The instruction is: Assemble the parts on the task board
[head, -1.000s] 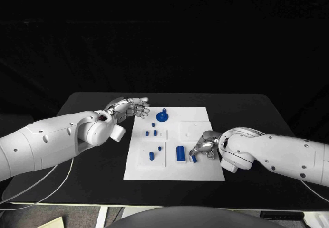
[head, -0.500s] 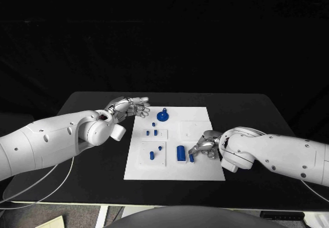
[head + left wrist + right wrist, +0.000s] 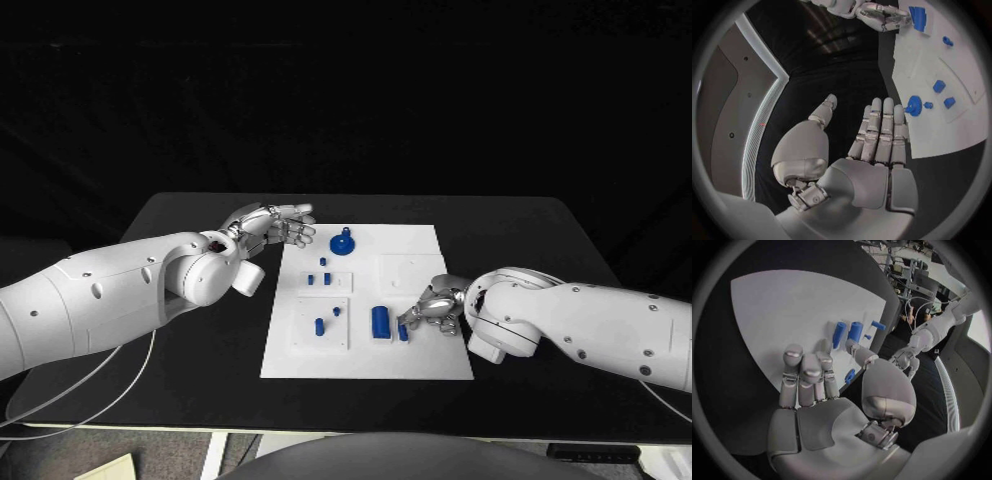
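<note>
A: How far along w/ the task board [image 3: 418, 345]?

B: Partway, I'd judge. On the near-left block two small pegs [image 3: 319, 326] stand upright, two more on the block behind it [image 3: 327, 279], and a tiny peg [image 3: 323, 262] sits behind those. The round knob part [image 3: 342, 243] is at the far end. A long cylinder [image 3: 379, 320] stands near the board's middle, and a smaller blue piece [image 3: 404, 333] just beside it, right at the right robot hand [image 3: 433, 308].

A: So that one's being worked now?

B: Looks like it. Fingers are bent down over that piece; the right wrist view shows a blue bit by the thumb [image 3: 856, 352], but can't tell if it's pinched or only touched. Whether every part is seated I can't say either.

A: Left robot hand?

B: Left robot hand [image 3: 271, 226] hangs over the table [image 3: 173, 230] at the board's far-left corner, near the knob, fingers straight and apart, holding nothing.

A: Count?

B: 1 board, 8 blue parts as far as I can see, 2 robot hands
</note>
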Robot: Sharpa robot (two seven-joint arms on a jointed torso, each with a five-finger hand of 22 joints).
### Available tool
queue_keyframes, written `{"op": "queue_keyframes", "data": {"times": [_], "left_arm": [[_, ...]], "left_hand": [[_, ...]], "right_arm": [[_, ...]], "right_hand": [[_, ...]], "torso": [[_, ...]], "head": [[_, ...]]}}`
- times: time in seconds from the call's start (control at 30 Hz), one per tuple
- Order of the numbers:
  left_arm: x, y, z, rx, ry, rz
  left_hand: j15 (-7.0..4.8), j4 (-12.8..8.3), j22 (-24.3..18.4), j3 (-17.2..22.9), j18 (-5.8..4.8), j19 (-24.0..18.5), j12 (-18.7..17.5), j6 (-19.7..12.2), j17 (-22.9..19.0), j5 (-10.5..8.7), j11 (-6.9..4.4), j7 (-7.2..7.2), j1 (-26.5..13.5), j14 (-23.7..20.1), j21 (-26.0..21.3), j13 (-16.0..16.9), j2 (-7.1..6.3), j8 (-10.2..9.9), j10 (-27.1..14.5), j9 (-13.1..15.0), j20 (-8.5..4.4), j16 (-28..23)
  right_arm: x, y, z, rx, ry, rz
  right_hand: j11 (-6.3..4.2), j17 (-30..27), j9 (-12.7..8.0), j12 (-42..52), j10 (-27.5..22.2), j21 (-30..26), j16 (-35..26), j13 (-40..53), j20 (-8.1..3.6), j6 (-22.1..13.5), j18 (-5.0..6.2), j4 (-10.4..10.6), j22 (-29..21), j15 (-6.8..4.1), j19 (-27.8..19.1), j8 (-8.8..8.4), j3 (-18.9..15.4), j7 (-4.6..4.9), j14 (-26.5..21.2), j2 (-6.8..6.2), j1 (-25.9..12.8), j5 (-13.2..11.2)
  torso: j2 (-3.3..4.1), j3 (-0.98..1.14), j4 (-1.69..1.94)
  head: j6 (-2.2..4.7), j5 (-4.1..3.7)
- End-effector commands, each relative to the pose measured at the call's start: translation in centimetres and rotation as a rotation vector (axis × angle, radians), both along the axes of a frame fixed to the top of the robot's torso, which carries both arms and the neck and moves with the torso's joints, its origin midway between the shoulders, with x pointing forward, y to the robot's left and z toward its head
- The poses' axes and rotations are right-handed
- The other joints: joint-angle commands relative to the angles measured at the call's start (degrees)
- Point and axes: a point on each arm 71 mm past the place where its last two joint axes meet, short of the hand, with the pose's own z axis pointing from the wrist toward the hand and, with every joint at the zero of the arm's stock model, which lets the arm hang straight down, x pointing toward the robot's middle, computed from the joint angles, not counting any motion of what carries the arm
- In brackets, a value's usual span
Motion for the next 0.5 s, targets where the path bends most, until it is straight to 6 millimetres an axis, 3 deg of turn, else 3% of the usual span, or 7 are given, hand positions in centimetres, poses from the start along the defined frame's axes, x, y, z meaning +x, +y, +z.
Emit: {"op": "queue_keyframes", "data": {"times": [0.03,0.5], "left_arm": [[-0.04,-0.13,0.08,-0.007,-0.006,-0.012],[-0.05,-0.15,0.08,-0.007,-0.006,-0.013]], "left_hand": [[0.28,-0.35,0.08,-0.08,1.18,0.38,0.03,-0.07,0.1,0.0,-0.12,-0.26,-0.31,-0.05,-0.38,-0.05,0.45,0.16,0.14,-0.07,-0.08,-0.35],[0.28,-0.4,0.11,-0.06,1.18,0.38,0.04,-0.04,0.14,0.0,-0.13,-0.27,-0.27,-0.04,-0.39,-0.06,0.47,0.18,0.17,-0.07,-0.08,-0.38]], "right_arm": [[-0.45,-0.04,0.0,0.008,0.016,0.064],[-1.37,-0.75,0.19,0.0,0.039,0.134]], "right_hand": [[0.12,0.0,0.1,-0.38,-0.08,-0.34,-0.21,0.1,-0.52,-0.01,0.92,-0.11,0.75,-0.31,0.05,-0.16,-0.49,0.19,-0.05,-0.76,0.21,-0.25],[0.12,0.05,0.36,-0.43,-0.21,-0.45,-0.21,0.23,-0.68,-0.21,0.92,-3.03,0.74,-0.33,-0.18,-0.14,-2.76,0.19,-0.2,-1.2,2.97,-0.37]], "torso": [[-0.01,0.02,0.01],[0.02,0.06,-0.02]], "head": [[0.03,-0.03],[0.21,-0.11]]}}
